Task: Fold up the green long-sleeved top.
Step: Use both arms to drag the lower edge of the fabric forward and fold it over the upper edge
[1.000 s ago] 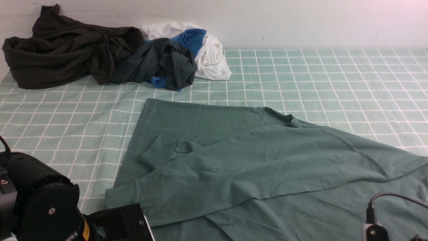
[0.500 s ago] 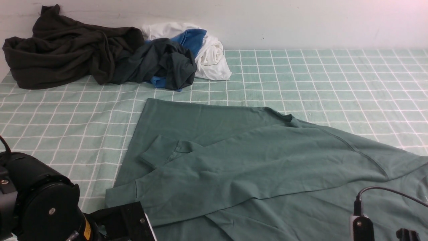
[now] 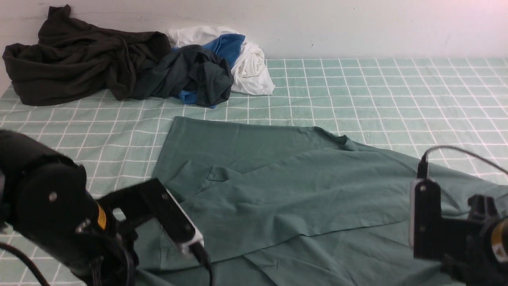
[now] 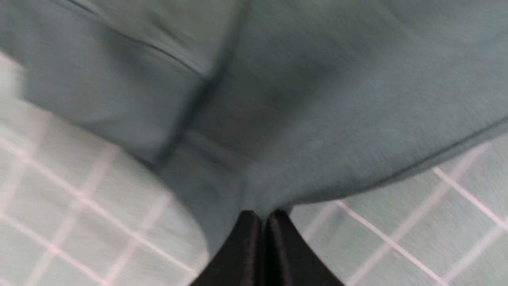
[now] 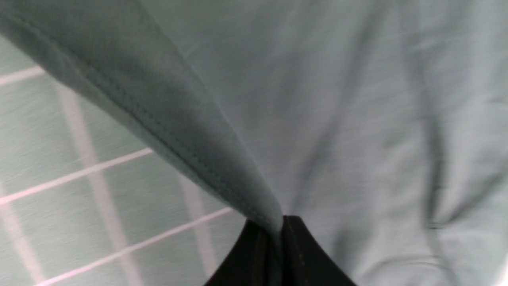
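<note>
Both arms have risen since a second ago. The left gripper (image 4: pixel 262 216) and right gripper (image 5: pixel 280 227) each pinch an edge of the green long-sleeved top (image 3: pixel 301 190), spread on the checked cloth (image 3: pixel 377 91).

The green long-sleeved top (image 3: pixel 278 190), a plain muted sage-green jersey, is spread mostly flat on the near half of the checked tabletop (image 3: pixel 357 91), from the middle out to the right. One long sleeve (image 3: pixel 301 190) is laid across the body toward the left, and a cuff (image 3: pixel 186 176) is seen folded over beside it. The near left edge is pinched in the left claw (image 4: pixel 262 216), and a stitched edge at the near right is pinched in the right claw (image 5: pixel 279 226). Both pinched parts are drawn up off the tabletop.
</note>
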